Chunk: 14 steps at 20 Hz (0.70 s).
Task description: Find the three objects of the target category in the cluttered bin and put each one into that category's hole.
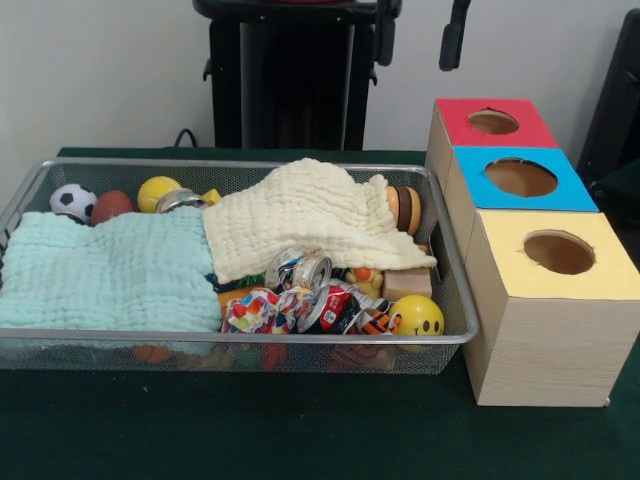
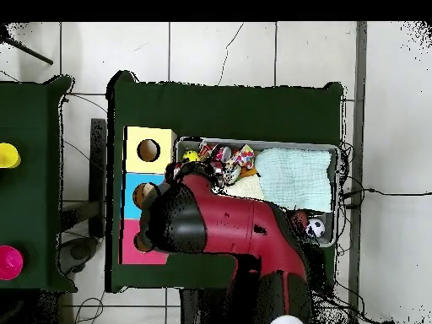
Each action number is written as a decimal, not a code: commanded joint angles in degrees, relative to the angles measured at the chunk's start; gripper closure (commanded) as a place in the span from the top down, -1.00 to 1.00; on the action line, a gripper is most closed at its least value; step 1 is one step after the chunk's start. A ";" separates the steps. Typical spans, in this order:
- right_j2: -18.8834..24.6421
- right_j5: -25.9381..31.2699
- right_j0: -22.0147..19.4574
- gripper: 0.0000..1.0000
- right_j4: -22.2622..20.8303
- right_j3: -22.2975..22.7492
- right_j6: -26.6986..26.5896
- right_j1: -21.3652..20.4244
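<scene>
— Right, where's the arm?

— From above, the big red and black arm reaches over the table and covers the near part of the wire bin. From the front only a dark piece of the gripper hangs at the top, above the boxes. Its fingers are apart.

— And the bin?

— Packed. A pale blue cloth covers the left half, a cream cloth drapes over the middle. Behind the blue one sit a small soccer ball, a brown ball and a yellow ball, lined up against the back wall.

— Anything at the front?

— Crushed cans and crumpled colourful wrappers, a rubber duck, a wooden block, and a yellow smiley ball at the front right corner. A striped brown thing pokes out from under the cream cloth.

— The holes?

— Three wooden boxes beside the bin on the right, each with a round hole on top: the red box farthest back, the blue box in the middle, the yellow box closest. All three holes look tan, nothing showing inside.
</scene>
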 commanded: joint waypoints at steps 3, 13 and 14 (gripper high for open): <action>3.53 3.81 -2.52 1.00 -1.82 -8.98 2.57 6.47; 1.29 -2.54 -2.50 1.00 -4.86 -6.64 4.58 13.33; 0.71 -3.11 -2.12 1.00 -5.14 -6.19 5.11 13.76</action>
